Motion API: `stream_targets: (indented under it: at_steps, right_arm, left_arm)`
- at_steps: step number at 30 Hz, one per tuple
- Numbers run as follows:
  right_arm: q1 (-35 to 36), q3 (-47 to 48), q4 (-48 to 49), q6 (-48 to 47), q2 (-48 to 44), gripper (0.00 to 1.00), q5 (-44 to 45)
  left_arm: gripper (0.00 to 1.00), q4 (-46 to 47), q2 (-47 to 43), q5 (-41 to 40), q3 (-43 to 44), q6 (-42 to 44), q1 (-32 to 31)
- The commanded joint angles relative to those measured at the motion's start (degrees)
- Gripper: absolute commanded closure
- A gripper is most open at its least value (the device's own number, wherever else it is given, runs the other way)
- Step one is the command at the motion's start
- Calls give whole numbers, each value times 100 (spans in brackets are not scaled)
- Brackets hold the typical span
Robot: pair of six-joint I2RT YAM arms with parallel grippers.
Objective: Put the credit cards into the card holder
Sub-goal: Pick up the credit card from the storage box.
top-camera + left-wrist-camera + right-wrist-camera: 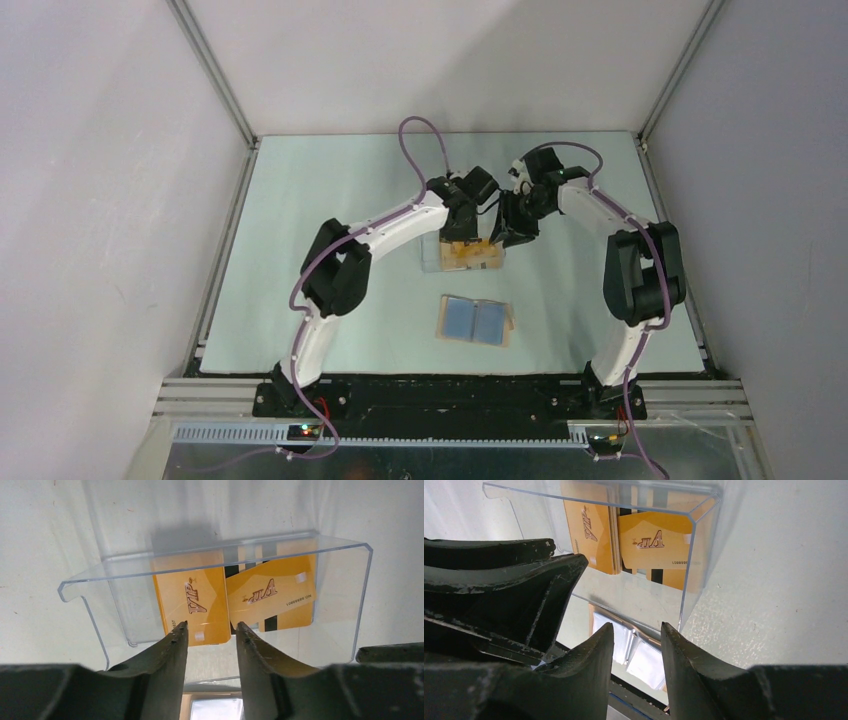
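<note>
Several orange-yellow credit cards [470, 254] lie in a clear plastic tray [432, 258] at mid-table. In the left wrist view one VIP card [192, 600] lies beside another [272, 592], which overlaps a dark-striped one. My left gripper [210, 626] hovers open over the tray, its tips either side of the left card's near right corner, with nothing held. To the tray's right, my right gripper [636, 627] is open and empty, beside the tray's corner wall [684, 600]. The card holder [475, 320] lies open, blue panels up, nearer the arm bases.
The left gripper's dark fingers [524, 580] fill the left of the right wrist view, close to the right gripper. Grey walls and metal rails [215, 270] bound the pale table. A black base bar [450, 395] runs along the near edge.
</note>
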Motion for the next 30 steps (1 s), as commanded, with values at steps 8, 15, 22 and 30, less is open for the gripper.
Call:
stream_targets:
  at_steps: [8,15,22,30]
  right_arm:
    - [-2,141,-121,-54,-422,53,59]
    - [139,501,-294,-68,-505,52,259]
    - [435,970,-401,-128,-197,56,244]
    - [630,1319,-496,-138,468,63,169]
  left_arm:
    - [42,440,-584,245,-710,36,182]
    - [43,1166,-1028,907,-1549,57,473]
    - [47,2009,-1545,1419,-2427,-64,819]
    - [59,2273,-1352,1763,-2514,-102,935]
